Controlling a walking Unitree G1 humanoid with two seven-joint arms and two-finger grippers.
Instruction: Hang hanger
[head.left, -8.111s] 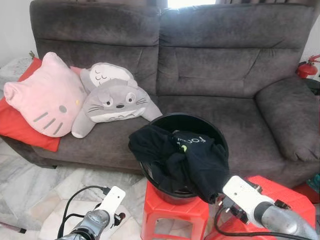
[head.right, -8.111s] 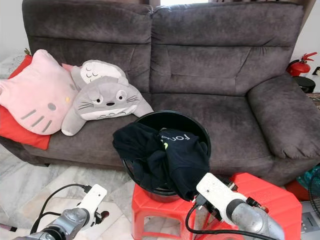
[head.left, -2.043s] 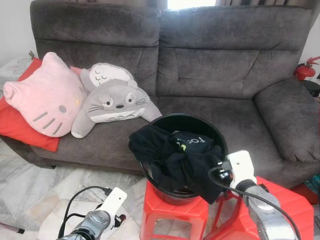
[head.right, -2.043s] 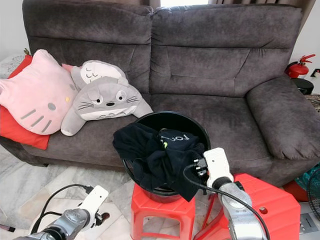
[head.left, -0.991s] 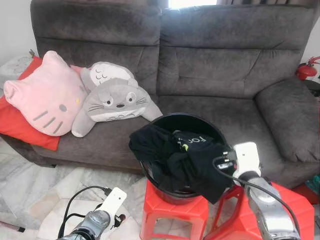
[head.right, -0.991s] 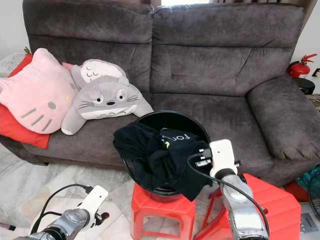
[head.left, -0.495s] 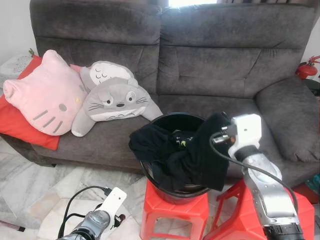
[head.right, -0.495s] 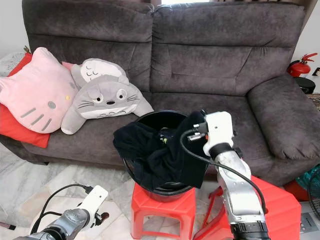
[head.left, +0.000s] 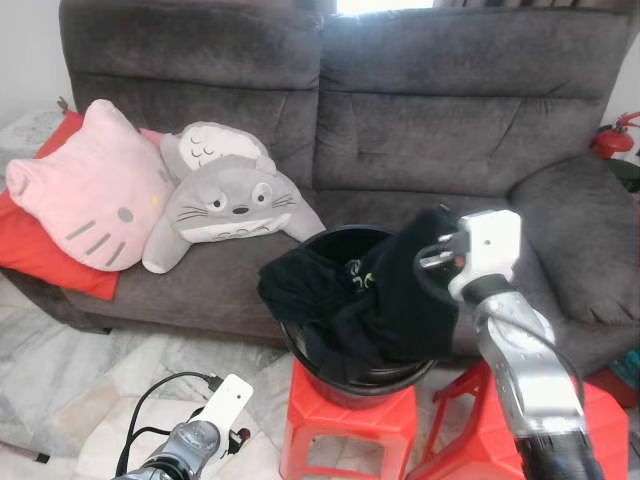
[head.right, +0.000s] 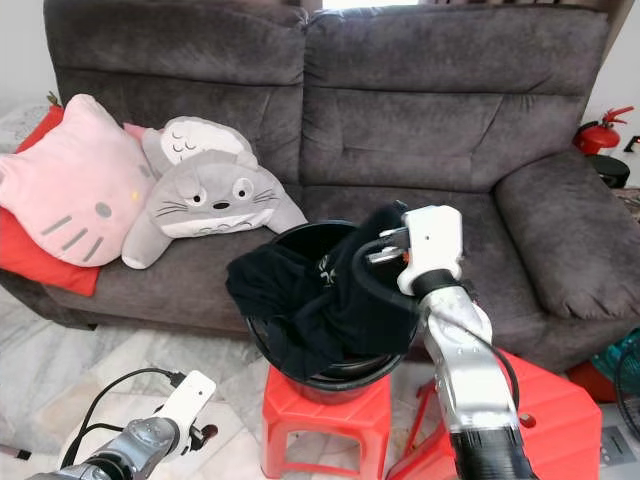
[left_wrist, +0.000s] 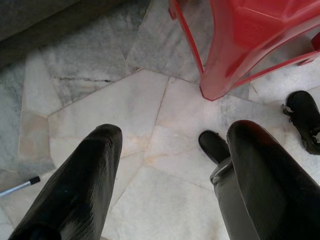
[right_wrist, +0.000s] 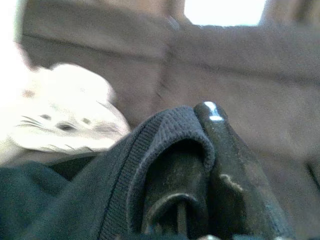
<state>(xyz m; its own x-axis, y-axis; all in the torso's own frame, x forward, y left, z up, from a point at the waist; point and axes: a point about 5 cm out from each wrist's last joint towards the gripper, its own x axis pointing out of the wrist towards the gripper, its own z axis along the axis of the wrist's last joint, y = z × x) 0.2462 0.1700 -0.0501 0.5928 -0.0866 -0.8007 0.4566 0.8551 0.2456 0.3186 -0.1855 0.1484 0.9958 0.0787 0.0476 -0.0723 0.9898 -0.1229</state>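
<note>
Scanning from my left, I see a red cushion (head.left: 25, 245) under a pink cat-face pillow (head.left: 85, 195), then a grey plush creature (head.left: 225, 205) leaning on the dark grey sofa (head.left: 400, 110). Low at my left side hangs the left gripper (left_wrist: 167, 165); its wrist view looks down at marble floor (left_wrist: 125, 115) with the jaws wide apart and nothing between them, the leg of a red stool (left_wrist: 240, 45) beyond the fingertips and what looks like the robot's own black foot (left_wrist: 214, 146) below them.

Ahead stands a black bucket (head.left: 330, 365) on that red stool (head.right: 325, 425), with a second red stool (head.right: 545, 400) to its right. Black clothing (head.left: 320, 300) is heaped in the bucket and drapes over its left rim. White lettering shows on the cloth near the bucket's middle, but it is folded and I cannot read it.

The right gripper (right_wrist: 200, 165) is raised above the bucket's right rim, jaws pinched on a ribbed edge of the black clothing, lifting that part clear of the heap. The right wrist view shows the knit hem wrapped over one black finger (right_wrist: 220, 150), which the head views hide behind the white wrist housing (head.right: 432, 245).

I cannot make out a hanger anywhere. Far right, past the sofa arm, sits a red fire extinguisher (head.left: 612, 140).
</note>
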